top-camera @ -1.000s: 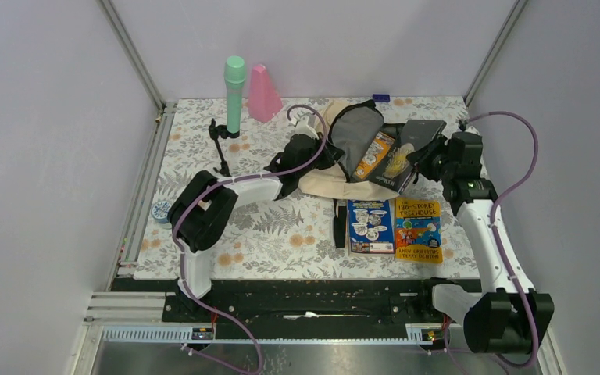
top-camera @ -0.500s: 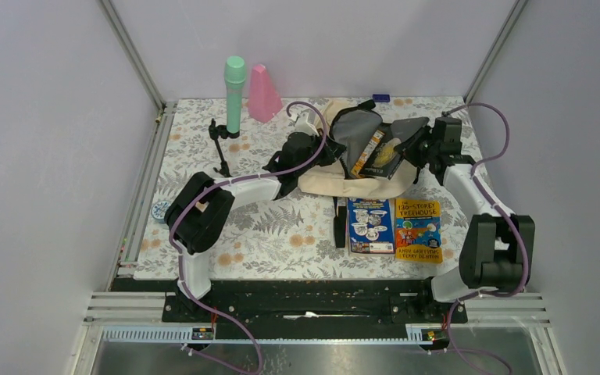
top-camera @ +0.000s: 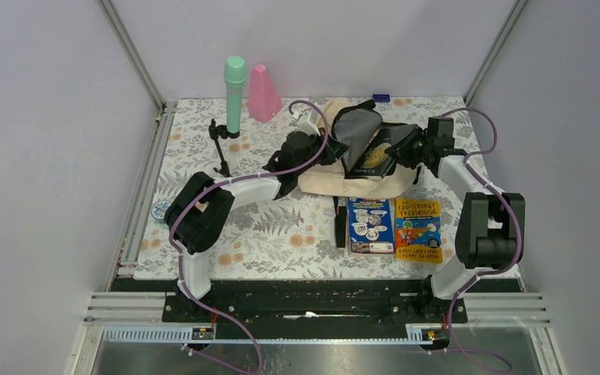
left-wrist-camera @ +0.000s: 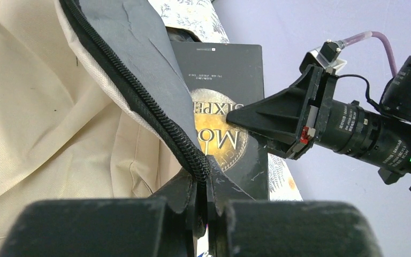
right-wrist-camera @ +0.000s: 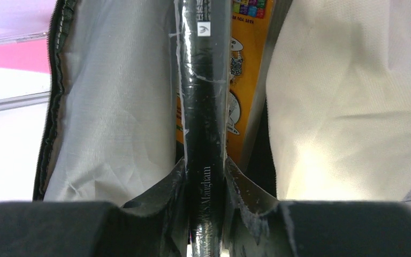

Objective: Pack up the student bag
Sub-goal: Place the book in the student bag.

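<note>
The cream student bag point(top-camera: 353, 183) lies at the back middle of the mat, its mouth open and grey lining point(top-camera: 353, 129) showing. My left gripper point(top-camera: 330, 152) is shut on the bag's black zipper edge point(left-wrist-camera: 166, 126) and holds the flap up. My right gripper point(top-camera: 408, 150) is shut on the spine of a black book point(top-camera: 373, 156) with a gold emblem, which is partly inside the bag's mouth; the book also shows in the right wrist view point(right-wrist-camera: 203, 107). An orange book point(right-wrist-camera: 246, 80) sits inside the bag beside it.
Two books lie in front of the bag: a blue one point(top-camera: 370, 225) and a yellow one point(top-camera: 418, 229). A green cylinder point(top-camera: 235, 94) on a black stand, a pink cone point(top-camera: 263, 94) and a small round blue item point(top-camera: 160, 210) stand to the left.
My right arm has swung left and pushed the black book deeper into the bag's mouth; the book now covers the orange one. My left gripper has stayed on the zipper edge.
</note>
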Robot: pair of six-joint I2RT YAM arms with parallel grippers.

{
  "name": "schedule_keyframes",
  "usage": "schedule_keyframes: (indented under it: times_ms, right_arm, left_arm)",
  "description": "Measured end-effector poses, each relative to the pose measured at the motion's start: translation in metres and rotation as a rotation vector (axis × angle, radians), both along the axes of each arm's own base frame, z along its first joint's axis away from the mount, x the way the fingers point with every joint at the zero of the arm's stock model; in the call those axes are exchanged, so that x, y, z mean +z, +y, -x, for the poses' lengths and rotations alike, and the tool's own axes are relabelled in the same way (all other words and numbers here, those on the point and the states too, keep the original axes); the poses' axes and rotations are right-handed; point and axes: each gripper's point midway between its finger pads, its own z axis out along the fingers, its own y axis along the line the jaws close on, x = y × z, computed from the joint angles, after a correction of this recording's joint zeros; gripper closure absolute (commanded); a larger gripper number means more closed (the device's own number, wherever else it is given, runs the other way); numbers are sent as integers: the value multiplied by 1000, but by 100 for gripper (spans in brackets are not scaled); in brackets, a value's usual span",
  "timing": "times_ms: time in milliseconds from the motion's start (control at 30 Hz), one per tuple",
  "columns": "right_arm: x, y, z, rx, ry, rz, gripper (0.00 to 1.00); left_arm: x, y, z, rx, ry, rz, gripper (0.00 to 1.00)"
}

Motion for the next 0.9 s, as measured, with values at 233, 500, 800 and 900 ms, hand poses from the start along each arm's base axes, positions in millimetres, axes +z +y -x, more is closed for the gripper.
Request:
schedule_keyframes:
  times_ms: [233,500,800,900]
  right_arm:
    - [0,16,-21,35,2,-10,100]
    - [-4,54,-48,94,-4,0,92]
    - [-8,79,-65,123,-19,11,61]
    - [-19,75,-68,118,1,56,53]
  left_arm:
    - [2,-1,0,-9,-18,-3,100]
    - [5,-2,2,-21,-27,5,100]
    - [5,1,-1,-15,-26,5,100]
    - [5,2,-3,-12,-26,5,100]
